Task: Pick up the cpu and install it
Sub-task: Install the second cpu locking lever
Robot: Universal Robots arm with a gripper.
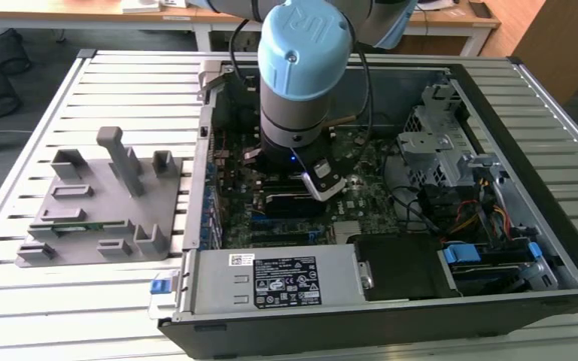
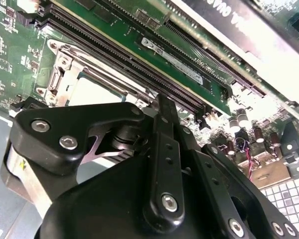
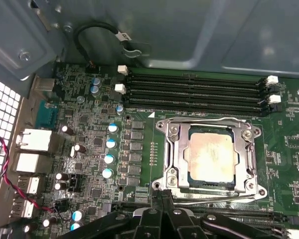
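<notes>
Sitting in its socket [image 3: 212,159] under the metal frame, the cpu [image 3: 211,157] appears already installed. The claw [image 3: 162,211] is seen just beside it, apparently closed and empty.

The cpu [image 3: 212,158] sits in the socket [image 3: 170,160], beside memory slots [image 3: 194,93]

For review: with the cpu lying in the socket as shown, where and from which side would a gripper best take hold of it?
The cpu lies flat in the socket, shiny top up, ringed by the metal frame. Its faces are not reachable from the side, so the likely grip is from straight above, fingers closing on two opposite edges. The frame crowds those edges, so clearance looks tight. The gripper sits just beside the socket.
</notes>
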